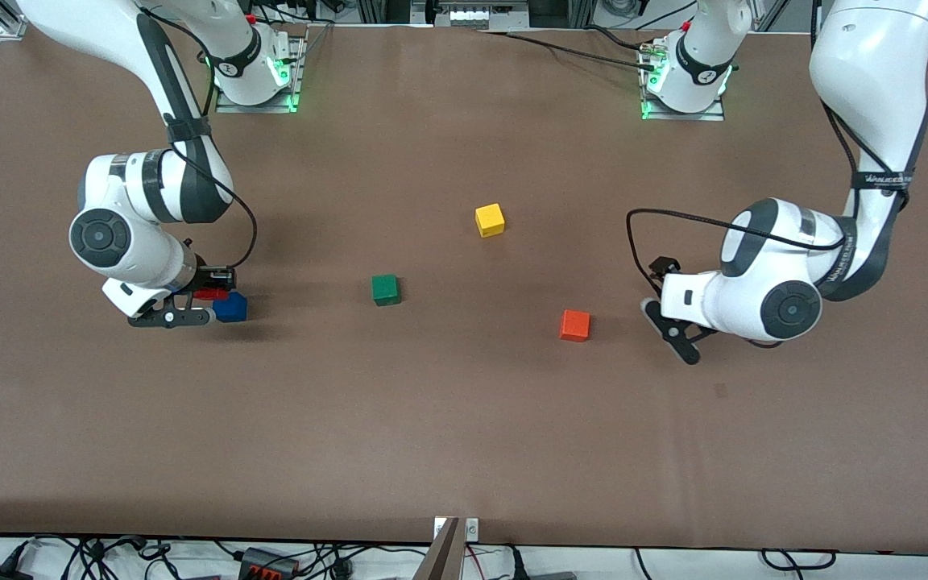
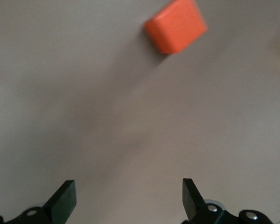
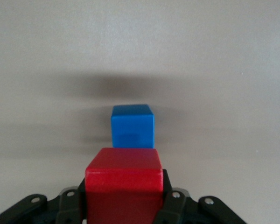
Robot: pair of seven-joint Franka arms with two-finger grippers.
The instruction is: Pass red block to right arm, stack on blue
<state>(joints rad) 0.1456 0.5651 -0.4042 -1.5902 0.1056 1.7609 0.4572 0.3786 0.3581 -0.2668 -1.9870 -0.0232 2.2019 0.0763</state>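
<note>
At the right arm's end of the surface, the right claw (image 3: 123,205) grips the red block (image 3: 123,182) just above the blue block (image 3: 132,126). Step in hand: stacking. Next move calls for centring, lowering, releasing. Left claw (image 2: 128,198) moves, released, near the orange block (image 2: 176,25). No writing is legible.

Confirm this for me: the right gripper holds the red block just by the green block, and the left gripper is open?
Not quite. The right gripper holds the red block by the blue block, not the green one, as the right wrist view shows. The left gripper is open.
</note>
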